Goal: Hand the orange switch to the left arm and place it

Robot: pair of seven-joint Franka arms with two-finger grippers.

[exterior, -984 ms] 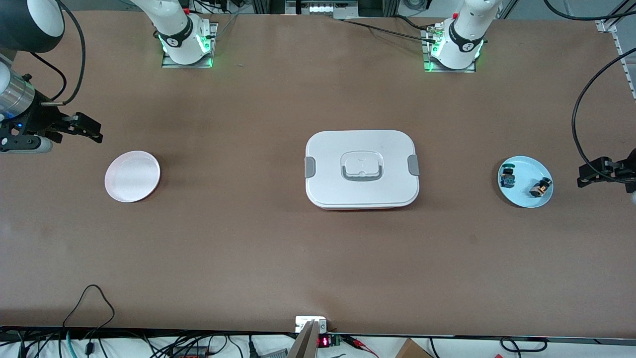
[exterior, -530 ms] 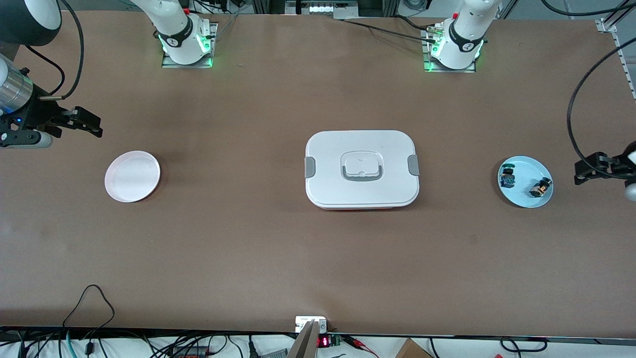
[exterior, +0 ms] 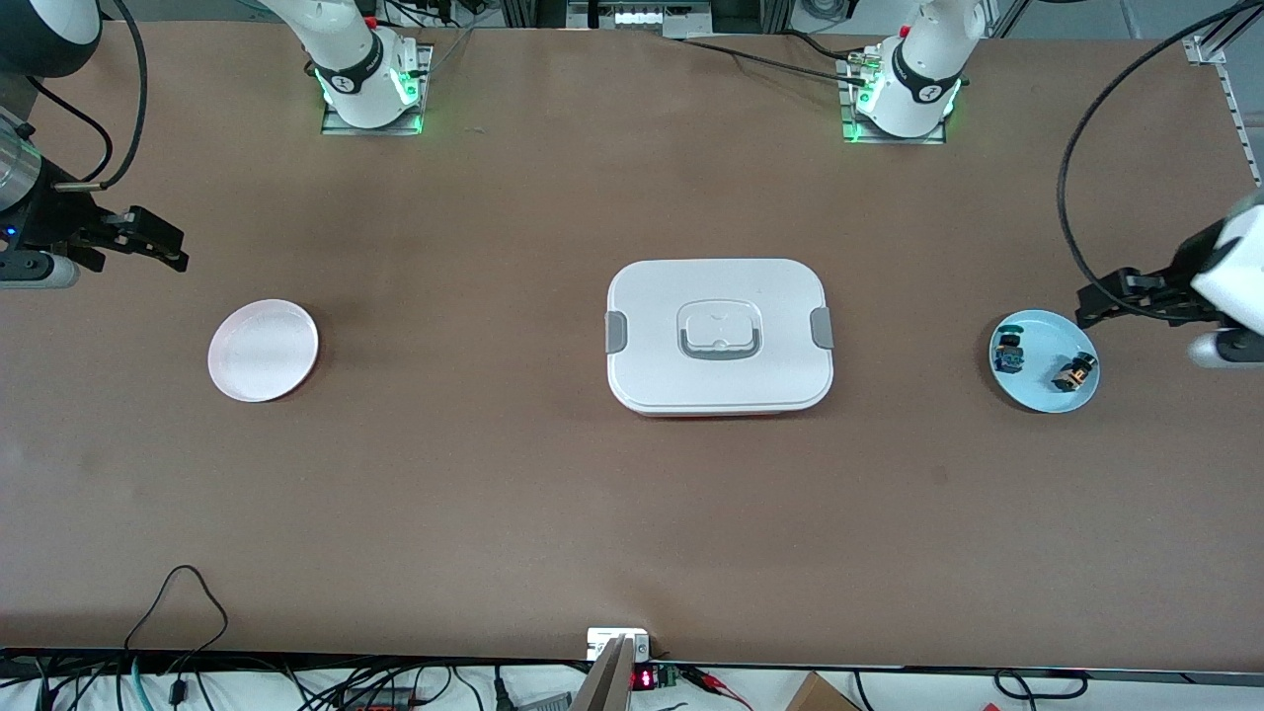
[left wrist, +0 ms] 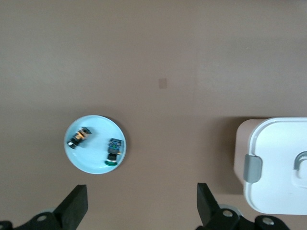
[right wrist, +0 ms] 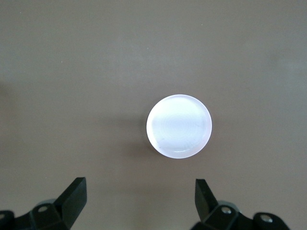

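Note:
The orange switch (exterior: 1074, 372) (left wrist: 79, 138) lies on a light blue plate (exterior: 1037, 397) (left wrist: 91, 165) toward the left arm's end of the table. A dark switch with a blue body and green top (exterior: 1009, 354) (left wrist: 113, 151) lies beside it on the same plate. My left gripper (exterior: 1104, 299) (left wrist: 142, 199) hangs open and empty in the air by that plate's edge. The white box (exterior: 719, 336) (left wrist: 278, 165) sits mid-table with its lid on. My right gripper (exterior: 163, 247) (right wrist: 139, 191) is open and empty, up near a white plate (exterior: 263, 350) (right wrist: 179, 126).
The white plate toward the right arm's end holds nothing. Both arm bases (exterior: 370, 89) (exterior: 904, 94) stand along the table's edge farthest from the front camera. Cables and a small display (exterior: 642, 676) lie along the nearest edge.
My left gripper has swung in from the table's end toward the blue plate. My right gripper has drifted slightly toward its own end of the table. Both stay open.

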